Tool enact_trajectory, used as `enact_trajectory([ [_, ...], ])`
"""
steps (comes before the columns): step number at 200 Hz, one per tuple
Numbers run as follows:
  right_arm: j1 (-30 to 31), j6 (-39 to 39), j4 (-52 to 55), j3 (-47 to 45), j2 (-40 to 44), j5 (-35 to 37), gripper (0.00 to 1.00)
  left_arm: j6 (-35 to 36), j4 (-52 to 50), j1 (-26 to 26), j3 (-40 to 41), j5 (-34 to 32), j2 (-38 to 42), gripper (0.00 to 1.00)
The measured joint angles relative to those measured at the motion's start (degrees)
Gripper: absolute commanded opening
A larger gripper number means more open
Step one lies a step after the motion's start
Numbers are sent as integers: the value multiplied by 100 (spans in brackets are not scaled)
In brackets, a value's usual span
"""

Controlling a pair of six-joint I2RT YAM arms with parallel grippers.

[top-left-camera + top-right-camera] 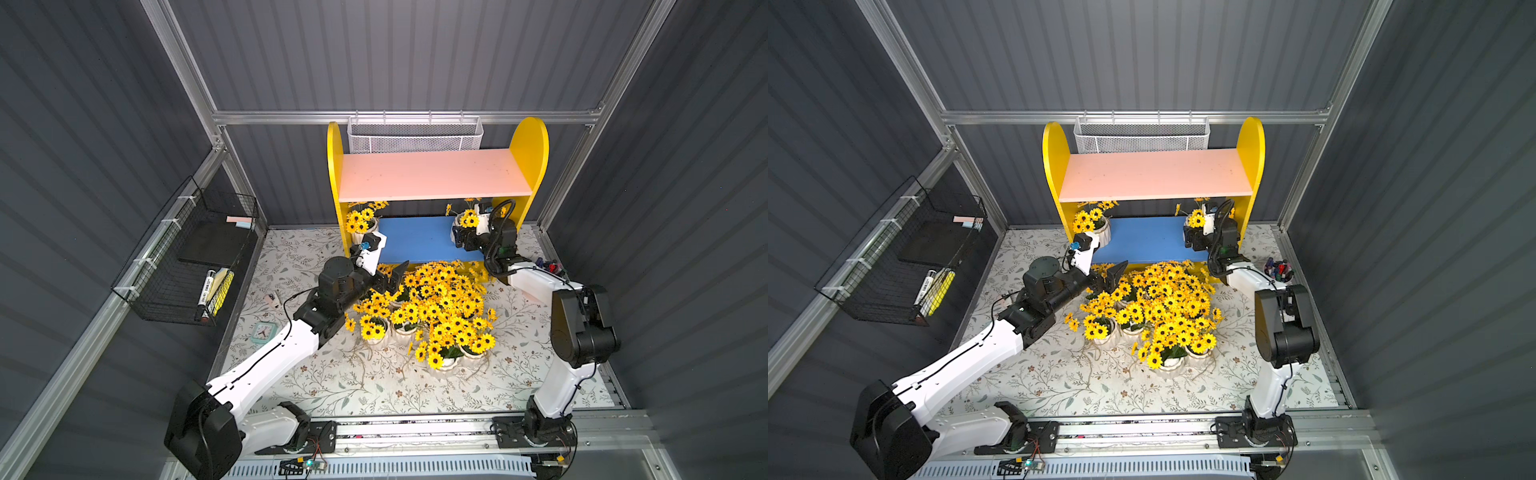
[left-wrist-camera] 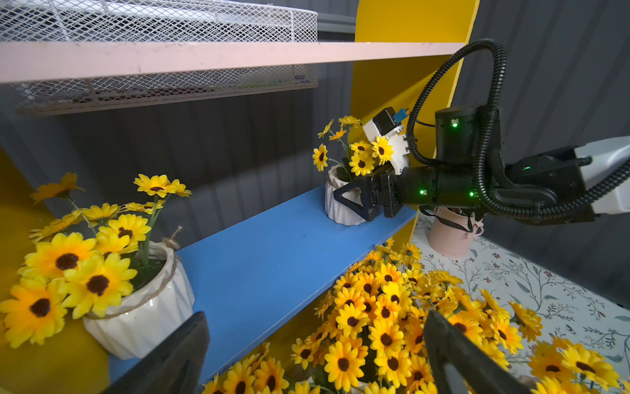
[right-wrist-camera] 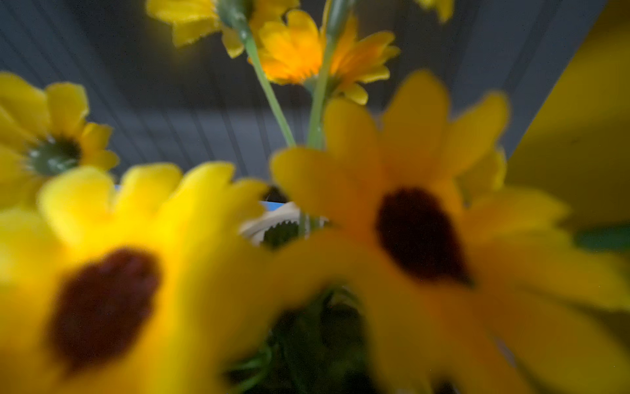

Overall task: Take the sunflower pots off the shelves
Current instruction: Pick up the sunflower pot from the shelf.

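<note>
Grey ribbed walls [image 1: 415, 54] are enclosing a floral surface [image 1: 332, 386] carrying most sunflower pots [image 1: 436, 307] in a cluster; two are standing at the ends of the blue board [image 1: 415, 239] of the shelves [image 1: 432, 174]. The left pincer [image 1: 395, 277] is hovering spread by the cluster, and the right pincer [image 2: 344, 191] is flanking the right pot [image 2: 341, 211], though I cannot tell if it is gripping.

Glossy white ribbed pot [image 2: 146, 327], rough twine [image 2: 172, 243] at rim; matt, smooth blue lower board [image 2: 272, 266]; white metal mesh basket [image 1: 415, 141].
</note>
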State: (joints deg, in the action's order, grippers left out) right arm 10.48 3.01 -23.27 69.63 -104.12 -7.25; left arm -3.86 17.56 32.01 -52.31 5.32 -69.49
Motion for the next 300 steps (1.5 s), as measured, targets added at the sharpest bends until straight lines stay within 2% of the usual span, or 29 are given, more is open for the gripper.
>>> enact_trajectory([
  [69,439,90,234,-737,857,70,0,0,2,-26,79,-46,138,99],
  [139,796,2,273,-944,1368,378,0,2,50,-26,142,-157,188,99],
  [192,1462,-140,527,-1384,2465,684,0,-63,68,-26,186,-678,245,100],
  [221,2063,-201,651,-1692,3281,1036,0,-131,87,-26,337,-1224,522,100],
  [246,2830,-273,835,-1958,3982,1451,0,-203,127,-26,396,-1812,807,99],
  [266,3626,-372,909,-2192,4422,1843,0,-219,153,-26,442,-2297,1023,99],
  [300,5313,-553,1029,-2706,4865,2653,0,-173,181,-26,496,-3073,1333,100],
])
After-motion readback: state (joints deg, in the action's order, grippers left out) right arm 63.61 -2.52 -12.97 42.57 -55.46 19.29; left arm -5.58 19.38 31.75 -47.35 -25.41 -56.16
